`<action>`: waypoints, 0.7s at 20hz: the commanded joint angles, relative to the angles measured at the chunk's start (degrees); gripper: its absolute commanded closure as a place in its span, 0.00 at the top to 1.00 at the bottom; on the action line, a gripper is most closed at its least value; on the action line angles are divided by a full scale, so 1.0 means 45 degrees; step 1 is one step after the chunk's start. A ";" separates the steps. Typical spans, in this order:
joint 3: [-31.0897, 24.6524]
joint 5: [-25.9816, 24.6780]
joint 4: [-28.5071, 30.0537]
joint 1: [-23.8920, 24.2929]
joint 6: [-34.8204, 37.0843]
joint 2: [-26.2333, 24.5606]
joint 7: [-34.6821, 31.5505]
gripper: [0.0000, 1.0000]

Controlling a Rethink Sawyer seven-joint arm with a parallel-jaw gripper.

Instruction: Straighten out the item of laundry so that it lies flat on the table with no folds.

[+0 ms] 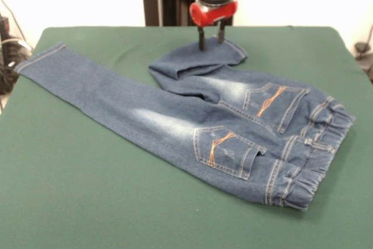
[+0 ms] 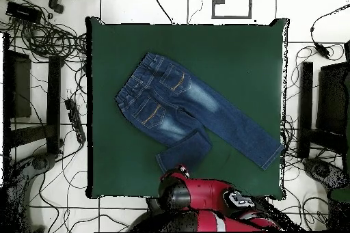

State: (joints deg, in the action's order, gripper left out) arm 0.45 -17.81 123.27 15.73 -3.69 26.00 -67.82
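jeans point(image 1: 192, 123) waistband lies nearest; the folded leg's cuff sits under the spread tool point(image 1: 210, 41), fingertips touching it.

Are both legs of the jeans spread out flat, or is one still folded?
One is folded. On the jeans, one leg runs straight toward the table corner; the other doubles back on itself beneath the gripper.

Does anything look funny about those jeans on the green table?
Yes. One leg of the jeans is folded back on itself near the table's far edge, so it looks short, while the other leg lies stretched out straight. The gripper stands at that folded leg's cuff.
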 commanded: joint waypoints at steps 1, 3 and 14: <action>-0.0964 0.1233 -0.1141 -0.0680 0.1772 -0.0552 -0.2612 1.00; -0.0964 0.1208 -0.1146 -0.0667 0.1637 -0.0608 -0.2643 1.00; -0.0874 0.0455 -0.2651 -0.0316 -0.1313 -0.3143 -0.2562 1.00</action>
State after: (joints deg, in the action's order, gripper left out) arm 0.52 -17.27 123.05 15.45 -3.87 24.97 -67.82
